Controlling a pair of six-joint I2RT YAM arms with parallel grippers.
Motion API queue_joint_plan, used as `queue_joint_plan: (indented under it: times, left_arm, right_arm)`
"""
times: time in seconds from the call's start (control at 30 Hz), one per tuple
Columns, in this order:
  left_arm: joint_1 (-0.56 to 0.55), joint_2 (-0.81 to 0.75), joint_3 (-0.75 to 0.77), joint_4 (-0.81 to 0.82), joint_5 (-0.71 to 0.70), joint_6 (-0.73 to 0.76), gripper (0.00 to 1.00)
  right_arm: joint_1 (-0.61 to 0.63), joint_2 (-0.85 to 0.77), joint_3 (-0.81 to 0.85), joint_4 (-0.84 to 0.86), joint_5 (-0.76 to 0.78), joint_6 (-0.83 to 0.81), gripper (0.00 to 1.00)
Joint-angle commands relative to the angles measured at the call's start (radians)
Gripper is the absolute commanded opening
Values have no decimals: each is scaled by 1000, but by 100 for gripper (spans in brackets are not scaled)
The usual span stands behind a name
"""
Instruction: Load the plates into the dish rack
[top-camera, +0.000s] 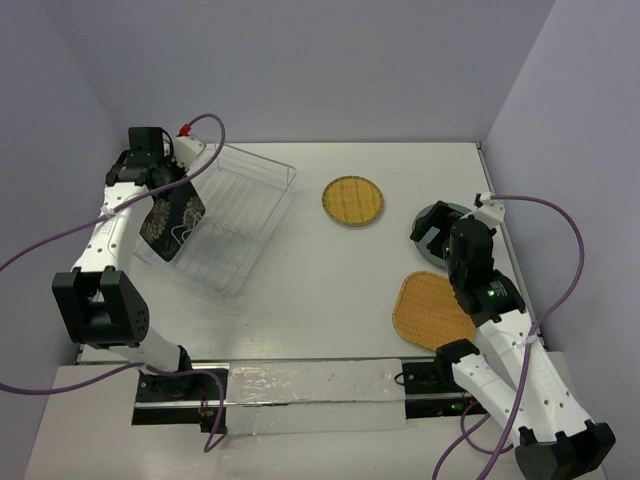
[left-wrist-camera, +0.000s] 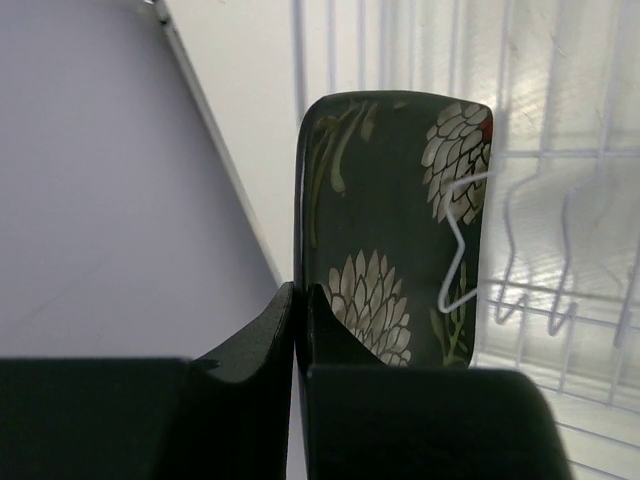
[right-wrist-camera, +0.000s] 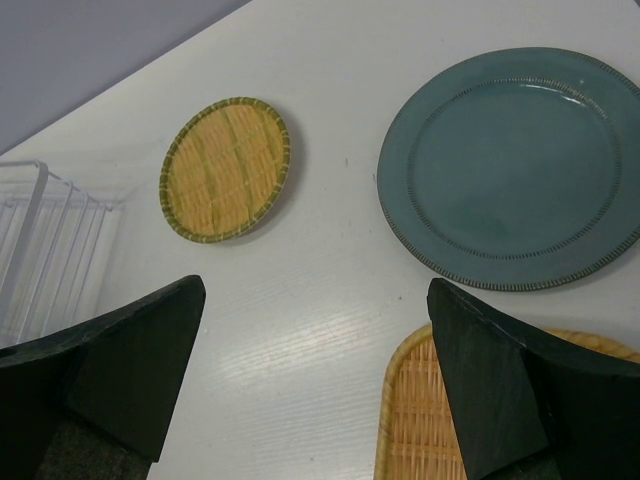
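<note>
Left end effector (left-wrist-camera: 302, 300) clamping black plate (left-wrist-camera: 390, 220) at dish rack (top-camera: 265, 175), right end effector (right-wrist-camera: 315, 290) wide

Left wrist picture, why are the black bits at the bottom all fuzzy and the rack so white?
Left wrist view: the left fingers are very close to the camera, so they blur, while the flowered plate looks sharp; bright light washes out the dish rack wires. Right wrist view: the right fingers blur likewise.

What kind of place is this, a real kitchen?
Likely a robot lab cell: plain lilac walls box in a white table, with the left arm and right arm bolted at its edge.
</note>
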Motion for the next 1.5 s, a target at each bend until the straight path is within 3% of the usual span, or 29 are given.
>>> queue_joint_plan:
  times: [0.0,0.07,0.23,0.3,0.43,0.67,0.77,0.83,0.9,1.03,1.17,1.37,1.47]
  left_arm:
    - [-15,-36,-17,112,0,11,6]
    - [-15,-28,-15,111,5,12,15]
    - [-17,-11,4,110,16,1,54]
    - [-18,-6,24,117,-6,-9,74]
    - [-18,-11,97,109,-29,-38,99]
    - [-20,-19,282,134,-96,-183,99]
    - [-65,30,473,104,-219,-481,99]
    - [-101,88,653,15,-94,-651,99]
    - [-127,104,701,-14,18,-788,99]
    - [-256,51,560,202,173,-920,99]
    - [-355,66,506,286,335,-1007,99]
    - [-512,230,521,251,287,-1056,99]
    - [-527,294,496,253,318,-1118,99]
  right_arm:
    - [-8,-10,15,12,33,6,100]
    - [-8,-16,13,12,36,9,100]
    - [-9,-19,10,12,39,10,100]
    - [-8,-16,12,12,37,9,100]
    - [-8,-4,19,12,31,-5,100]
    - [-8,15,37,12,21,-14,100]
    - [-8,52,58,13,27,-14,100]
    - [-9,87,75,13,38,-14,100]
    - [-9,141,91,15,45,-10,100]
    - [-19,267,163,21,25,16,100]
    - [-53,398,211,47,-82,21,100]
    - [-82,652,298,144,-299,13,100]
    - [-103,796,362,162,-378,26,100]
